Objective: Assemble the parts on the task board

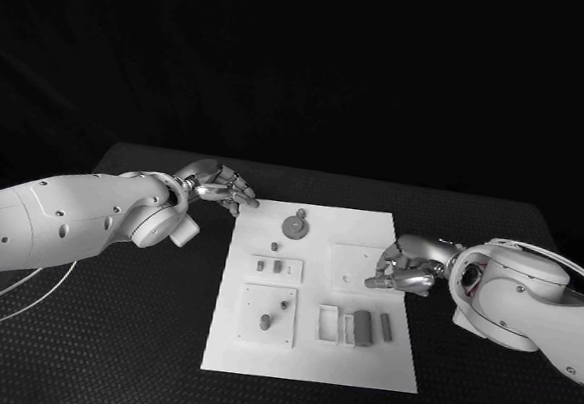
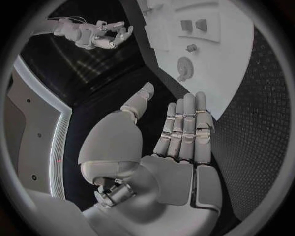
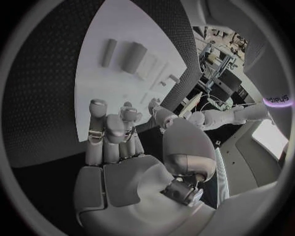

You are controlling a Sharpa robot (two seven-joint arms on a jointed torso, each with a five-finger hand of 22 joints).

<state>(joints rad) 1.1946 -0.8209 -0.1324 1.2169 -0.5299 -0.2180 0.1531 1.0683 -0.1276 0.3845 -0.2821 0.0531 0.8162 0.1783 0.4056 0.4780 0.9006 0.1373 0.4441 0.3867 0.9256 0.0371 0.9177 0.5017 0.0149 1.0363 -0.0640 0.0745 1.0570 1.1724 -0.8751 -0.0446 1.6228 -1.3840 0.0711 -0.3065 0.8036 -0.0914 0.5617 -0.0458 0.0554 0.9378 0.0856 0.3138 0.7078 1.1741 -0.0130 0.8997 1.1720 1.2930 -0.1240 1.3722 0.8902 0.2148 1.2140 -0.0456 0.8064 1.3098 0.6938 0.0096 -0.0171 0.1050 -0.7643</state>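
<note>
Grey, small rigid block parts on the flat white task board lie beside the empty, half-curled right hand; probably light and slippery, best pinched across their long sides. Left hand hovers spread, empty.

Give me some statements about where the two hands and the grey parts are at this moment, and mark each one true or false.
1. The left hand holds a grey part. False: its fingers are apart and nothing is in it, as the left wrist view also shows.
2. The right hand is over the right edge of the task board. True.
3. The round part lies near the far end of the board. True.
4. The left hand rests on the middle of the board. False: it is beside the board's far left corner, over the black table.
5. Two long grey parts lie side by side on the board's right half, nearer the robot than the right hand. True.
</note>
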